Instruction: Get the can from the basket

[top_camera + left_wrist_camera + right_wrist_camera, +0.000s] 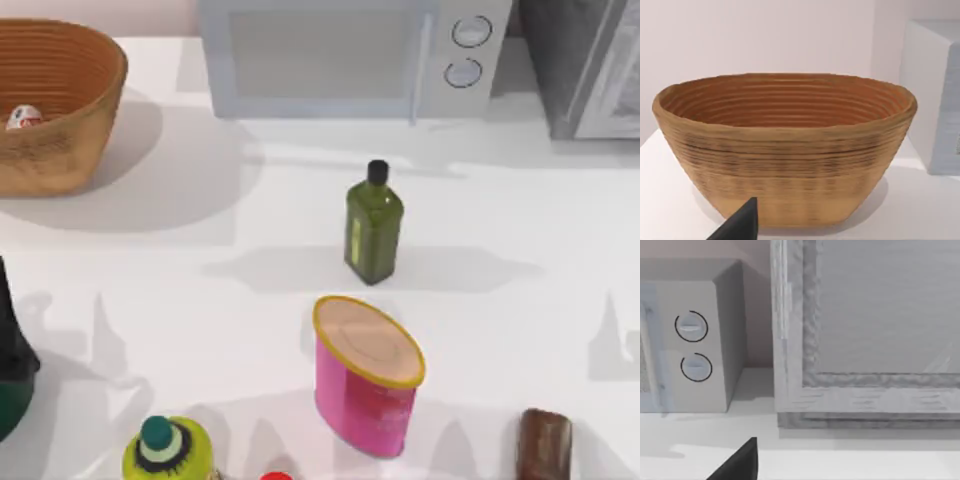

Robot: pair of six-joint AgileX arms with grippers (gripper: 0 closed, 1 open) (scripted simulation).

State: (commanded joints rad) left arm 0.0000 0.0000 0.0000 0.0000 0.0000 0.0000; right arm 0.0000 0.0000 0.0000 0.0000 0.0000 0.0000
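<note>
From the top view, I judge the task barely begun: the can (24,117) lies inside the basket (85,110), low against its inner wall, and nothing grips it. The basket stands at the far left corner of the table, left of the microwave (340,55). It holds the can and, as far as I see, nothing else. A black bit of my left arm (12,375) shows at the left edge, well nearer than the basket; I cannot tell from here how its gripper stands. Between basket and near edge, off to the right, stand a green bottle (374,228) and, nearer, a pink canister (366,375) with its lid on. A yellow-green bottle (168,452) and a brown thing (545,445) sit along the near edge, far from the basket.

From the left wrist view, I look at the basket (785,165) side-on, upright, its ribbed inner wall bare as far down as I can see; the bottom, where the can lies, is hidden by the near wall. One dark fingertip (742,222) pokes in, short of the basket. Spread or pressed together, I cannot tell.

From the right wrist view, I face the microwave's knobs (692,345) and a grey cabinet (865,335) beside it, away from the basket. One fingertip (740,462) shows, its state unclear; this arm looks parked.

Left to do: reach over the rim, pinch the can, lift it out.
</note>
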